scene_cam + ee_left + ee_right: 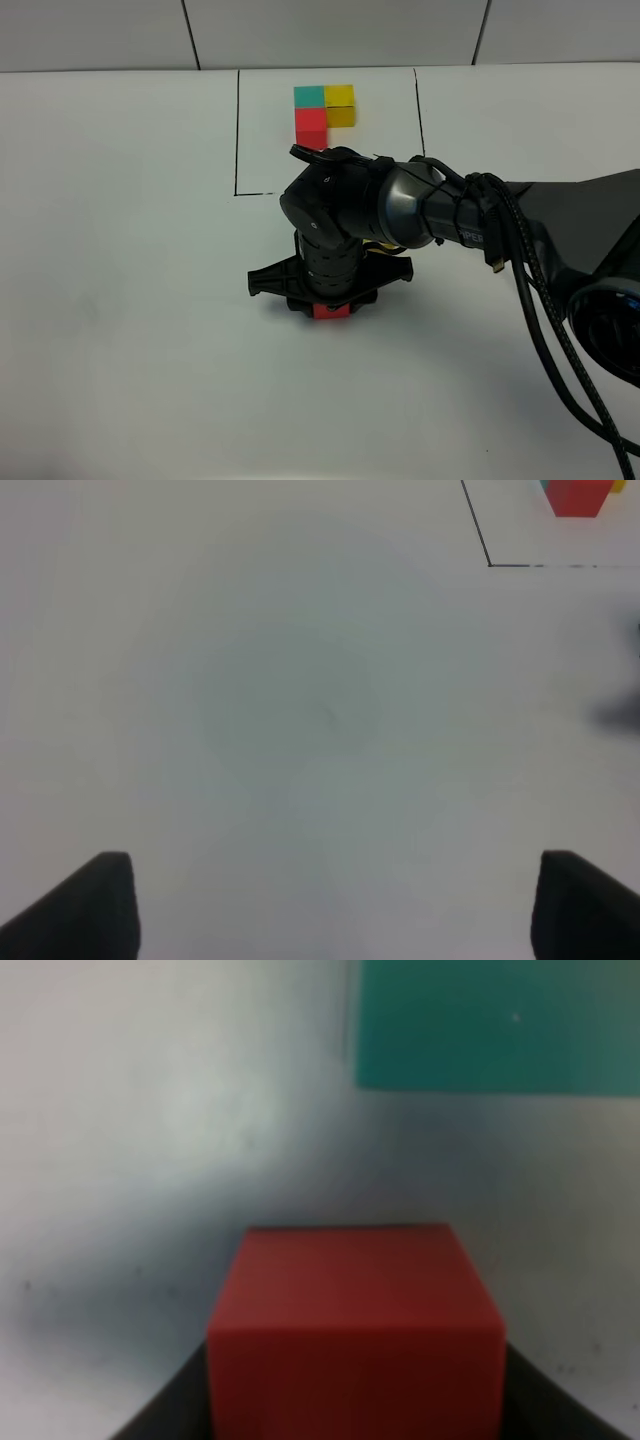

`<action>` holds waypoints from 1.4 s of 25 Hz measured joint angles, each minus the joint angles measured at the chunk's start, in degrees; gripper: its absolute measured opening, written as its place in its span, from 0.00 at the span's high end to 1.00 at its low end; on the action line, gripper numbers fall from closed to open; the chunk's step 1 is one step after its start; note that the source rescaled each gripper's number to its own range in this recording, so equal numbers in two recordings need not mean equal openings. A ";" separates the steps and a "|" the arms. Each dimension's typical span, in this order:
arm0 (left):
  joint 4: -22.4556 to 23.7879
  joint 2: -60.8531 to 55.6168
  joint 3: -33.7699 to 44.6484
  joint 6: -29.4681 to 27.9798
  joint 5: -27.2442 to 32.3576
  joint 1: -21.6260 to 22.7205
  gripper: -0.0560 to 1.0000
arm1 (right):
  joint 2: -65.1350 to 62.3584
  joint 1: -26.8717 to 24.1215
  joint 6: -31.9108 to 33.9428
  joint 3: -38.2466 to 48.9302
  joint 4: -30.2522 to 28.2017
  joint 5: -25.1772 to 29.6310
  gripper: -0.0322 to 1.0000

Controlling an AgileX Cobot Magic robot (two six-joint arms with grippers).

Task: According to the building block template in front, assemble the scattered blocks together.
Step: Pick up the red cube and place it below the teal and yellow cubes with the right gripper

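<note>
While your right gripper [331, 306] sits low over the table [120, 300] with its jaws clamped on the red block [352, 1330], the step in hand reads as placing red against teal; the teal block [497, 1025] lies just ahead of it in the right wrist view, apart from the red by a strip of bare table. You'll want to close that gap squarely, faces flush, then let go without nudging the pair (the yellow block is mostly hidden under the arm, with only a bit of it showing from the high camera).

Your left gripper [330, 905] hangs wide and empty over bare table, well away from the work.

Check your target: the building block template [324, 110] sits inside its thin black frame at the far side of the table, teal beside yellow on the far row, red on the near side of teal, an L.

Red block: plain matte cube, sharp edges, no marks; only a sliver shows beneath the gripper from the high camera.
</note>
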 joint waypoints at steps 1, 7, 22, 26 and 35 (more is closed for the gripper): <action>0.00 0.00 0.00 0.00 0.00 0.00 0.25 | -0.01 -0.24 0.20 0.00 0.00 -0.06 0.97; 0.00 0.00 0.00 0.00 0.00 0.00 0.25 | 0.01 -1.67 1.40 -0.05 -1.19 -0.34 0.97; 0.00 0.00 0.00 0.00 0.00 0.00 0.25 | 0.06 -2.99 1.53 -0.05 -1.98 -1.16 0.97; 0.00 0.00 0.00 0.00 0.00 0.00 0.25 | 0.06 -3.03 1.53 -0.05 -2.21 -1.80 0.97; 0.00 0.00 0.00 0.00 0.00 0.00 0.25 | 0.31 -3.17 1.48 -0.11 -2.65 -2.23 0.97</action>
